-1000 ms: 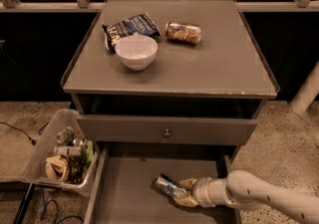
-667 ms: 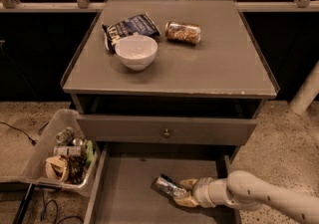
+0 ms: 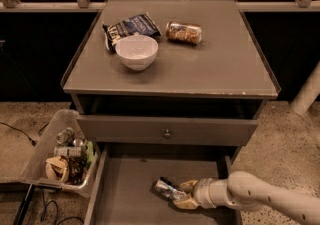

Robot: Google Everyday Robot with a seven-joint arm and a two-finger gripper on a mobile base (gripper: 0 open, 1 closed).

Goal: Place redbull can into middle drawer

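Note:
The redbull can (image 3: 164, 188), slim, silver and blue, lies on its side on the floor of the open middle drawer (image 3: 127, 189), right of its centre. My gripper (image 3: 181, 194) reaches in from the lower right on a white arm. Its two tan fingers (image 3: 189, 185) are open around the can's right end. The can rests on the drawer floor.
Above the open drawer is a shut drawer with a small round knob (image 3: 167, 132). On the cabinet top stand a white bowl (image 3: 136, 51), a dark chip bag (image 3: 131, 26) and a gold-brown can (image 3: 184, 32). A clear bin of trash (image 3: 60, 154) sits on the floor at left.

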